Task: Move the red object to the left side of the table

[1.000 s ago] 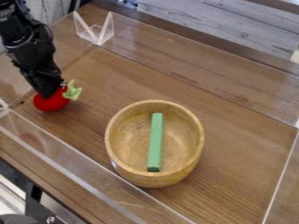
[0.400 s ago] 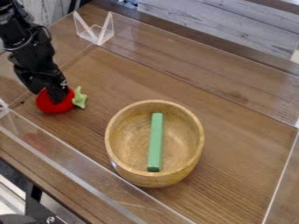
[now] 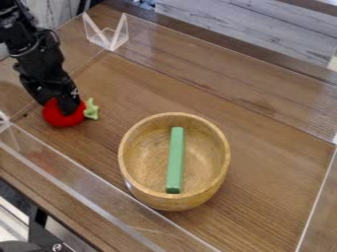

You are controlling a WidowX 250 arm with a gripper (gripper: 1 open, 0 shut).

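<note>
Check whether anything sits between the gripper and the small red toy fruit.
Nothing visible does. The black gripper is directly over the small round red toy fruit with a green leaf, fingers spread at its top. The wooden bowl holding the green stick lies well off to the right.

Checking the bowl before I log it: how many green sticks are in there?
1. A single green stick lies flat inside the wooden bowl, running front to back; none seems hidden.

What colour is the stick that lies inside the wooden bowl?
Green. The stick shows clearly in the camera view, lying in the light wooden bowl.
</note>
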